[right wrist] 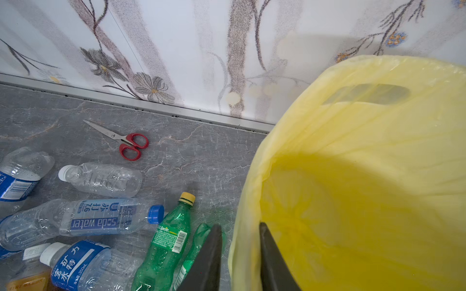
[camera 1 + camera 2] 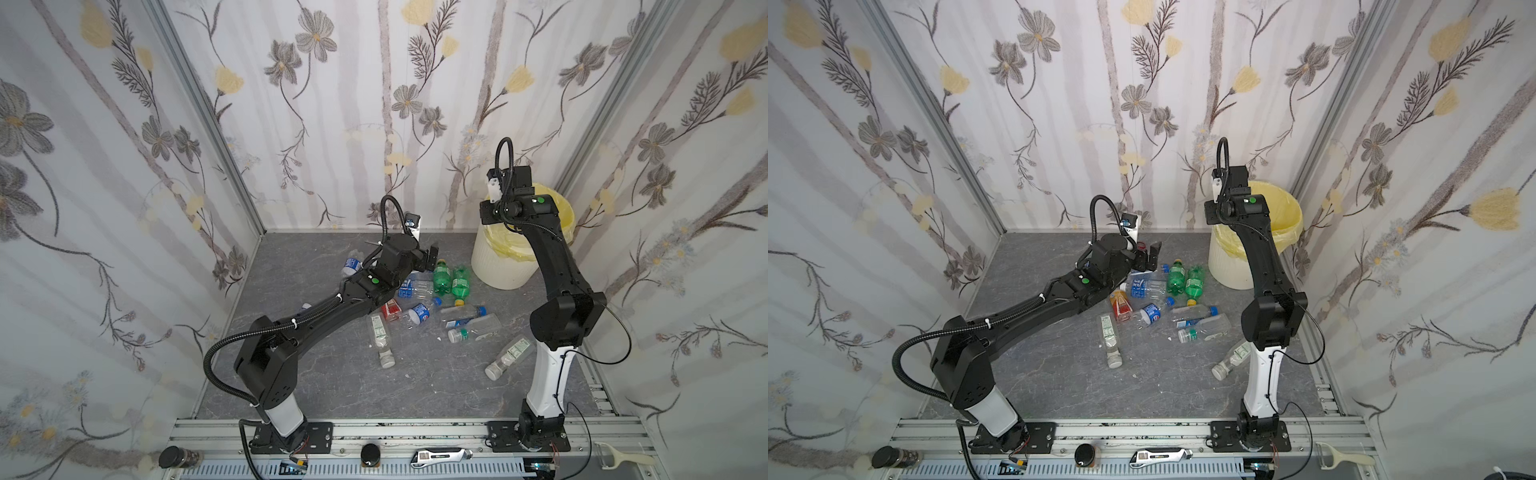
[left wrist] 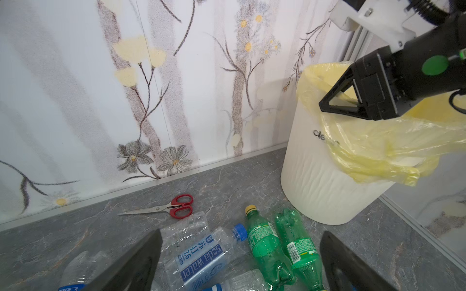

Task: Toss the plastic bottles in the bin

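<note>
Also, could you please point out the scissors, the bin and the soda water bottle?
scissors (image 1: 116,136), right wrist view, on the blades near the pivot.
bin (image 3: 315,176), left wrist view, on its white wall.
soda water bottle (image 1: 94,221), right wrist view, on its blue label.

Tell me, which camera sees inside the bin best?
The right wrist view: it looks down into the bin, onto its yellow bag. The left wrist view shows only the white outer wall and the bag's rim. In both top views the right arm covers part of the opening.
</note>
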### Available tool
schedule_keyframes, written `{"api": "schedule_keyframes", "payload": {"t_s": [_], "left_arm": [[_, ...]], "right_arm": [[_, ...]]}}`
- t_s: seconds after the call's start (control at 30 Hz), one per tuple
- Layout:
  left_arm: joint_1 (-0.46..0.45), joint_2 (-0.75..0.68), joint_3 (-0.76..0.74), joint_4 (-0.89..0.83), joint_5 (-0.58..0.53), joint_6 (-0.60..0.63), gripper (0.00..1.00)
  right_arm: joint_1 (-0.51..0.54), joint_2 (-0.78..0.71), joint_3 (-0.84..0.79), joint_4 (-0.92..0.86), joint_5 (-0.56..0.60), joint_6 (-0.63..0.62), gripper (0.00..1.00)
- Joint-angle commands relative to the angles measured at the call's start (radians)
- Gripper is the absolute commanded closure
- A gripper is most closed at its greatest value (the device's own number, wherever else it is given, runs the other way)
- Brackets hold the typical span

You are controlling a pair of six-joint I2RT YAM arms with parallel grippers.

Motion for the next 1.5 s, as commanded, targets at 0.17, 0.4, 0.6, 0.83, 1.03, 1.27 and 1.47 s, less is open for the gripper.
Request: {"api": "schedule_keyframes", "payload": {"t_s": [0.17, 0.4, 0.6, 0.83, 1.03, 1.27, 1.47], "left_arm": [[0.002, -0.042, -0.032, 0.011, -0.062, -0.043, 0.0], [0.004, -0.056, -0.047, 0.012, -0.057, -0.05, 0.0], [0.005, -0.06, -0.049, 0.012, -0.074, -0.053, 0.0], [0.005, -0.081, -0.067, 0.01, -0.095, -0.052, 0.0], [0.005, -0.099, -0.09, 0.01, -0.099, -0.065, 0.0], [0.006, -0.113, -0.097, 0.01, -0.099, -0.065, 0.0], [0.006, -0.115, -0.129, 0.009, -0.037, -0.031, 0.0]], "right_arm": [[0.002, 0.008, 0.005, -0.003, -0.021, -0.002, 0.83], [0.01, 0.02, 0.005, -0.012, -0.039, 0.005, 0.97], [0.023, 0.011, 0.005, -0.015, -0.051, 0.014, 1.0], [0.029, -0.008, 0.005, -0.022, -0.093, 0.044, 1.0], [0.031, -0.016, 0.005, -0.03, -0.159, 0.061, 1.0], [0.038, -0.004, 0.004, -0.034, -0.159, 0.073, 1.0], [0.043, 0.004, 0.005, -0.022, -0.126, 0.087, 0.92]]}}
